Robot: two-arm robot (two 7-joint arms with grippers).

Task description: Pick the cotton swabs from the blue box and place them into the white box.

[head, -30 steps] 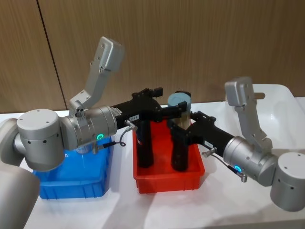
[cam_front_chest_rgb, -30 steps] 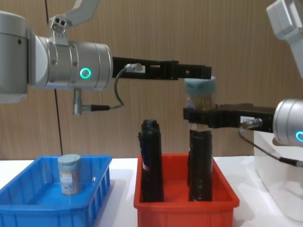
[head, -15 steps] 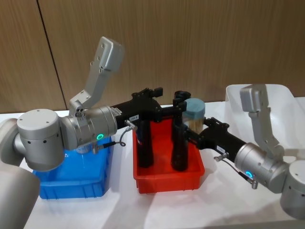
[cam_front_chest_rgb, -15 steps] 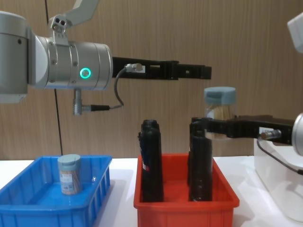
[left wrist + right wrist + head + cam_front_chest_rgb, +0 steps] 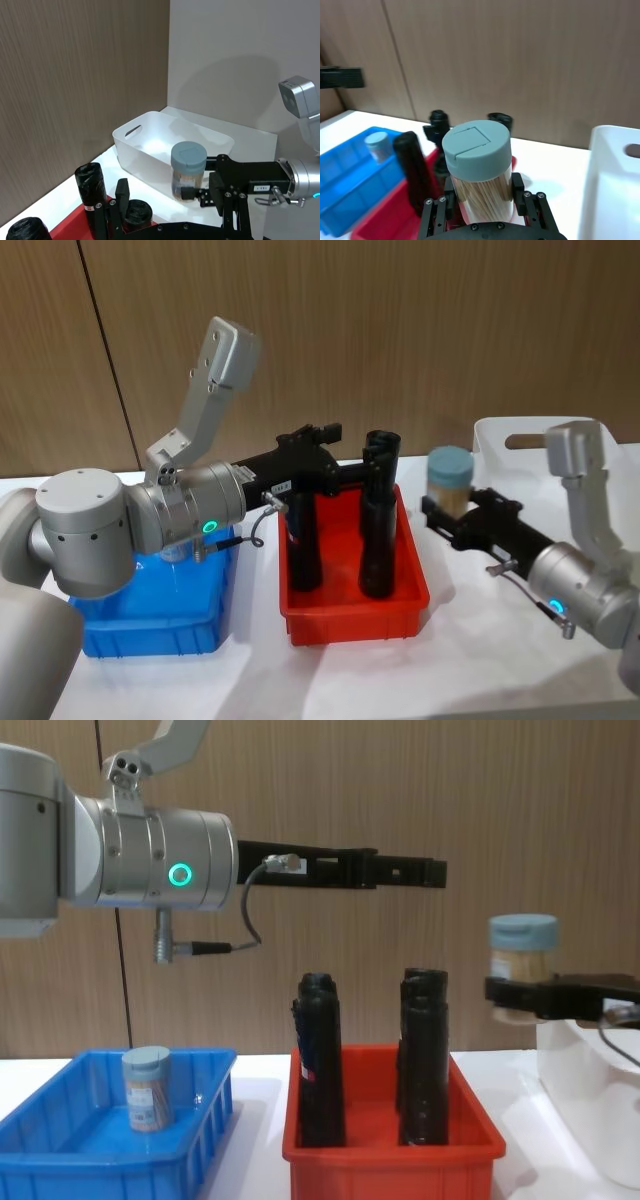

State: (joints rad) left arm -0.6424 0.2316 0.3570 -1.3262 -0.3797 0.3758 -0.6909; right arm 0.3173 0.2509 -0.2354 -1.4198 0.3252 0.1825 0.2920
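My right claw (image 5: 450, 510) is pinching one jar of cotton swabs (image 5: 449, 478) low on its body, a finger on each side. It holds the jar upright in the air, above the bench (image 5: 470, 660) between the red bin (image 5: 390, 1170) and the white box (image 5: 500, 430), close to the white box's wall. My left claw (image 5: 432, 872) hangs high over the red bin with its fingers spread and nothing in them.

I count two jars: the one in the right claw, and a second jar (image 5: 147, 1088) standing upright in the blue box (image 5: 215, 1120). There are four black rolls (image 5: 320, 1060), all standing on end in the red bin. There is one blue box, one red bin and one white box, lined up from my left to my right.

Each jar is a clear cylinder with a pale blue lid and tan-white sticks packed inside. The right wrist view gives me the flap outline moulded into the held jar's lid, which the head view is too far off to show.

From the head, my left arm covers much of the blue box, while the chest view shows the second jar there plainly. The left wrist view looks across at the white box's handle slot and the right claw gripping the jar.
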